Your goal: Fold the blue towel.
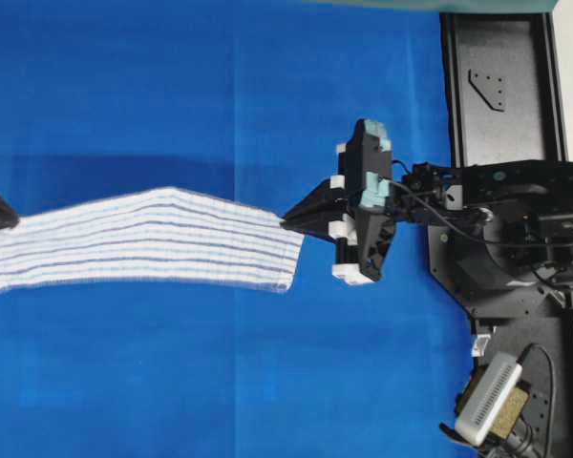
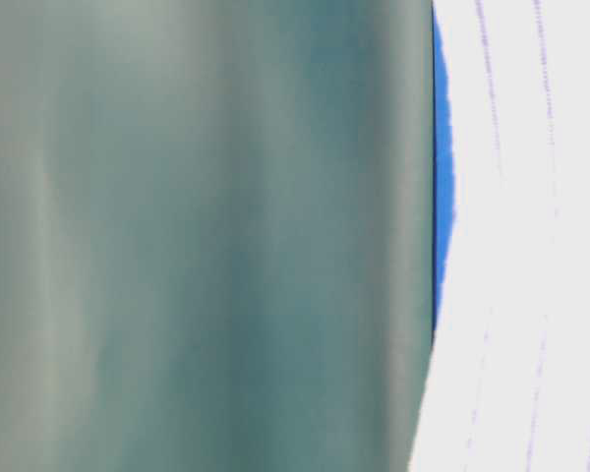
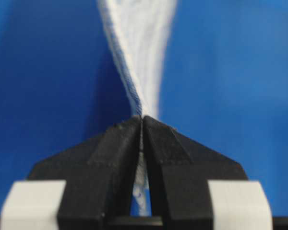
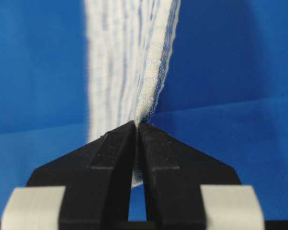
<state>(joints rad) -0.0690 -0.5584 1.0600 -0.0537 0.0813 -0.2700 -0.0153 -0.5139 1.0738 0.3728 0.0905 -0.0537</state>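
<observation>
The counter [image 1: 210, 382] is shown covered by a plain blue cloth, which fills most of the overhead view. At the right edge of that view a black base plate [image 1: 501, 86] is seen, carrying the right arm [image 1: 497, 205], and a small white-and-grey box [image 1: 489, 399] lies near the lower right corner.

The blue towel [image 1: 143, 239], white with thin blue stripes, is shown stretched as a long band across the middle of the counter, between the two claws. Its upper edge is raised into a shallow peak near the centre, and its lower edge runs nearly straight.

The right claw [image 1: 288, 223] is closed on the right end of the towel; in the right wrist view the black jaws meet at their tips with the cloth pinched between them. The left claw [image 1: 11, 219] is visible only as a dark tip at the left border of the overhead view. In the left wrist view its jaws are likewise closed on the towel's other end, with cloth seen in the narrow gap behind the tips.

The table-level view is blurred; only a grey-green surface [image 2: 206, 236] and part of the towel can be made out.
</observation>
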